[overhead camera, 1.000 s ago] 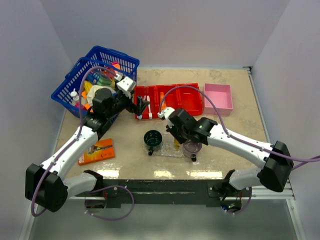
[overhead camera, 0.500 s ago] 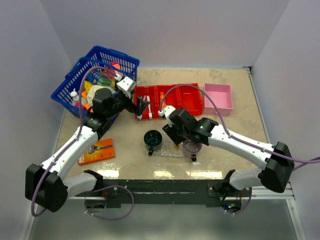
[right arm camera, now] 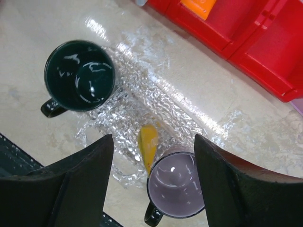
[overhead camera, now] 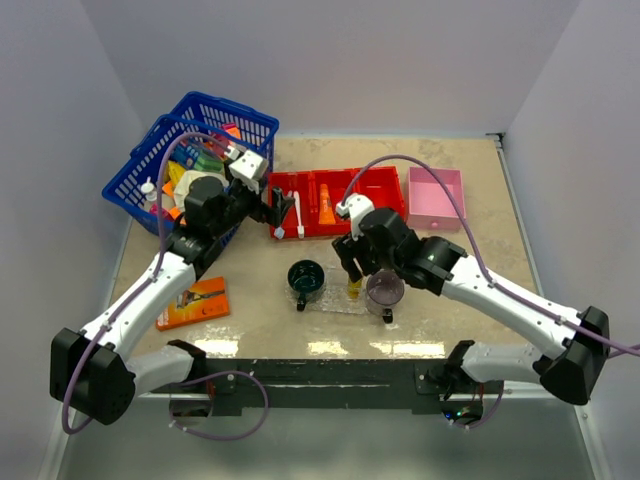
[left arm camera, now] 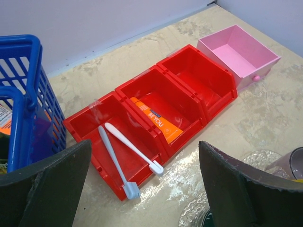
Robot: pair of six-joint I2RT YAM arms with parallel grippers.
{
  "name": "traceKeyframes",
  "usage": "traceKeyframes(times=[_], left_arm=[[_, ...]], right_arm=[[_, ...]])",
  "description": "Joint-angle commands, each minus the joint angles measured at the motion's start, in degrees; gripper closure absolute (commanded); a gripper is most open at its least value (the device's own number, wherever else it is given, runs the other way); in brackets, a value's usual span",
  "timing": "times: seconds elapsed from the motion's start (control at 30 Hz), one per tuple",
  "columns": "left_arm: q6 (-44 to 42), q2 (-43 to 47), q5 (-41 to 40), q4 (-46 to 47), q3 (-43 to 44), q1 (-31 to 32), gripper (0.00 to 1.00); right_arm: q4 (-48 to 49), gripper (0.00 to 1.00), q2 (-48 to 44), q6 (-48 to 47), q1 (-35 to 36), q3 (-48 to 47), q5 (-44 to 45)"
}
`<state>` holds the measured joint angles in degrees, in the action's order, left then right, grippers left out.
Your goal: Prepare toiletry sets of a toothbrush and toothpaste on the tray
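The yellow tube [right arm camera: 147,145] lies on the tray [right arm camera: 142,101] at the green mug's [right arm camera: 79,75] 4 o'clock, under the spread right claw [right arm camera: 152,141]. Both toothbrushes [left arm camera: 128,151] and the orange tube [left arm camera: 156,122] wait in the red bin [left arm camera: 189,66], near the spread left claw [left arm camera: 144,143].

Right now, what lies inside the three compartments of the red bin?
Left compartment of the red bin: two white toothbrushes. Middle: an orange tube. Right: only red floor shows, though its front wall covers the near corner.
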<state>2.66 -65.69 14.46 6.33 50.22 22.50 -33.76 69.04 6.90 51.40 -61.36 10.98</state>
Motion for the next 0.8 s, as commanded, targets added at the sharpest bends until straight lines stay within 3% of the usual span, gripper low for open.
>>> traceKeyframes(times=[0.0,0.2,0.47,0.77], left_arm=[[1.7,2.4,-4.4,2.7,0.0,-0.3,0.02],[2.1,3.5,-6.1,2.5,0.0,-0.3,0.02],[1.3,2.8,-8.6,-0.4,1.6,-0.3,0.02],[1.0,3.2,-8.7,-0.4,1.6,-0.3,0.02]], right_arm=[[4.5,0.29,-2.4,2.9,-6.2,-0.8,-3.0],[10.3,0.30,-0.8,5.8,-15.4,-4.3,-12.9],[14.2,0.35,14.9,8.3,-16.2,-14.6,-15.6],[16.4,0.45,31.4,10.3,-18.3,-19.2,-16.6]])
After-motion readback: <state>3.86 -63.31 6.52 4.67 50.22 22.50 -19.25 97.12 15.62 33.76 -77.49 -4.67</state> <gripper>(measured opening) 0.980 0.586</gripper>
